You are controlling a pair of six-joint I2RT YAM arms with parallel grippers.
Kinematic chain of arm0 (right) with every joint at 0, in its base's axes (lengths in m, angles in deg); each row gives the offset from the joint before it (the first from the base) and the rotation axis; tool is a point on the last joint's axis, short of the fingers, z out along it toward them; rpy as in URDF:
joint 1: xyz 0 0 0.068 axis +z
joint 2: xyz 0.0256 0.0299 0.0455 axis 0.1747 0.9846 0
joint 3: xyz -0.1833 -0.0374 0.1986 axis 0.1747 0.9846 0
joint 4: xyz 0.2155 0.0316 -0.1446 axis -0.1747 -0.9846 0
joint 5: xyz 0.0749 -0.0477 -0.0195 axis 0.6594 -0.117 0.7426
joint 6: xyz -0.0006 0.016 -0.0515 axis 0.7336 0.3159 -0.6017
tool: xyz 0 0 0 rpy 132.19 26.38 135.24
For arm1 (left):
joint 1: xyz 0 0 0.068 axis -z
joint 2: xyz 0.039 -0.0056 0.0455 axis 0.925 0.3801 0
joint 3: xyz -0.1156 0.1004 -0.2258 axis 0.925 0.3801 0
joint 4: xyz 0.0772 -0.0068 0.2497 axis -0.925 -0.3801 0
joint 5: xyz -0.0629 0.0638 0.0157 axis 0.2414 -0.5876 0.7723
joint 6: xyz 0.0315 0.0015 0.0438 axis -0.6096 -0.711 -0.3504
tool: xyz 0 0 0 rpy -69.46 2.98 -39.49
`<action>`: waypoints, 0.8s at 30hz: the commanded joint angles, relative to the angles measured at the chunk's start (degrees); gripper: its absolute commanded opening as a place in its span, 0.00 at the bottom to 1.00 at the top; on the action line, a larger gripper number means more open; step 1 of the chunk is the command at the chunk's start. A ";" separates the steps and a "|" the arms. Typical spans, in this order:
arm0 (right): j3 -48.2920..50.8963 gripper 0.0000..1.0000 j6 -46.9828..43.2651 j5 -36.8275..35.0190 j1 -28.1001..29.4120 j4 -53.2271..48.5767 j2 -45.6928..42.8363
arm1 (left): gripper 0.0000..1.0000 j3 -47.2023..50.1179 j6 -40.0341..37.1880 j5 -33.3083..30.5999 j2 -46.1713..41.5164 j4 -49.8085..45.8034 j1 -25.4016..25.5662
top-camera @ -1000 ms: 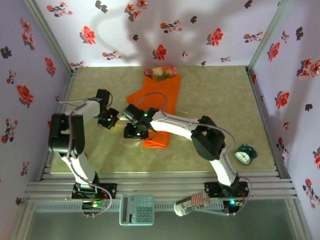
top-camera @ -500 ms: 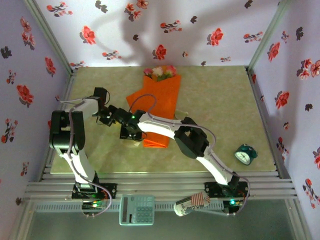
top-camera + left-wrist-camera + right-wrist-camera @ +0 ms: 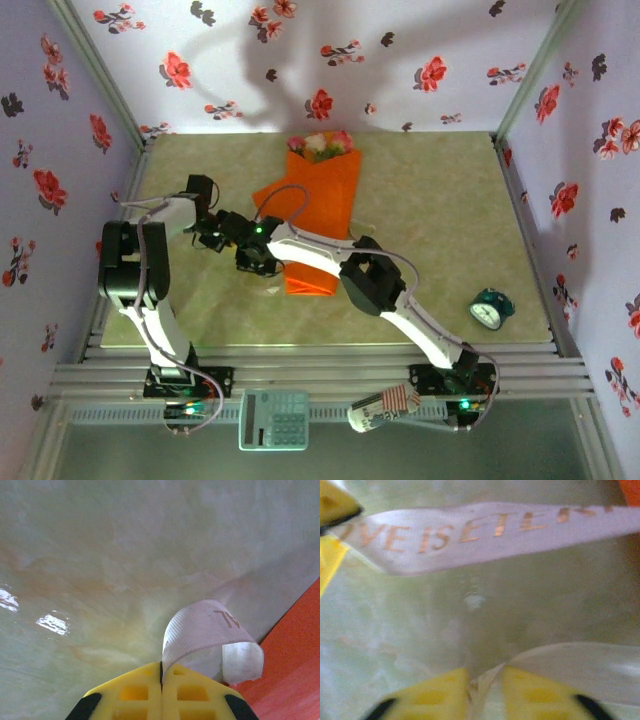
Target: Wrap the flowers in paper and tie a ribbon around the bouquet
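Cream-white ribbon strip (image 3: pixel 210 630): fine ribbed weave, semi-sheer. Pale green marbled tabletop (image 3: pixel 100 555): glossy. Orange paper wrap (image 3: pixel 300 645), 4 o'clock: matt.

My two arms reach in, wrists close together.
My left gripper (image 3: pixel 161 672) is clamped tight on the ribbon (image 3: pixel 200 630); my right gripper (image 3: pixel 485 681), arm stretched leftward, is still closing around it.

The ribbon (image 3: pixel 485 530) is blurred in the right wrist view; we cannot read its gold lettering whole, and it runs off the edge at 3 o'clock. From above, the right arm (image 3: pixel 310 250) hides a band of the bouquet (image 3: pixel 330 195) near its 6 o'clock end, and we find the ribbon there too small to trace. In the left wrist view the frame cuts the orange paper (image 3: pixel 300 650) at 4 o'clock.
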 commanded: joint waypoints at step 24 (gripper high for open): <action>44.57 0.00 -18.56 -32.91 -41.35 -9.84 -69.47 | 0.00 2.73 5.42 -14.51 -17.05 -11.16 -0.58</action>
